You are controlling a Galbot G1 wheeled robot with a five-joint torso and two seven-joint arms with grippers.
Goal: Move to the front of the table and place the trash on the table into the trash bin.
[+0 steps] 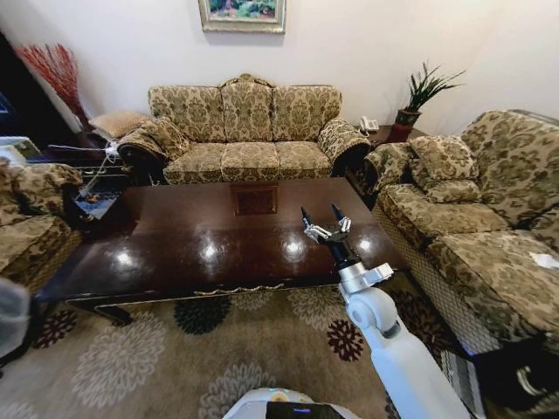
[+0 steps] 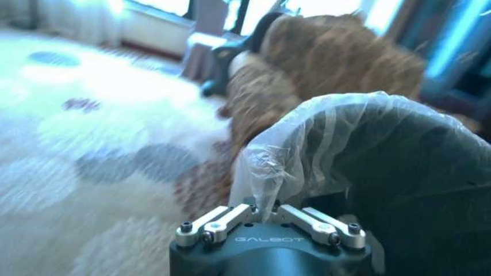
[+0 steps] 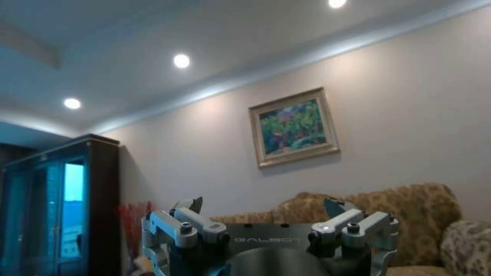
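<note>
Living room: table (image 1: 175,249) lying bare. Right gripper (image 1: 325,220) hovering over it, fingers spread wide, empty. Left gripper (image 2: 268,221), fingers pinched together, holding the trash bin (image 2: 399,172) liner; likely final check.

Right gripper (image 1: 324,220) raised, fingers spread and pointing up, left gripper (image 2: 265,215) fingers closed together.

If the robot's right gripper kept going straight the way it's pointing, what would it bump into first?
The right gripper hangs open above the table, pointing up and away. Its wrist view looks at the far wall, near the framed painting above the sofa. Nothing closer shows, so probably that wall, though depth is unclear.
</note>
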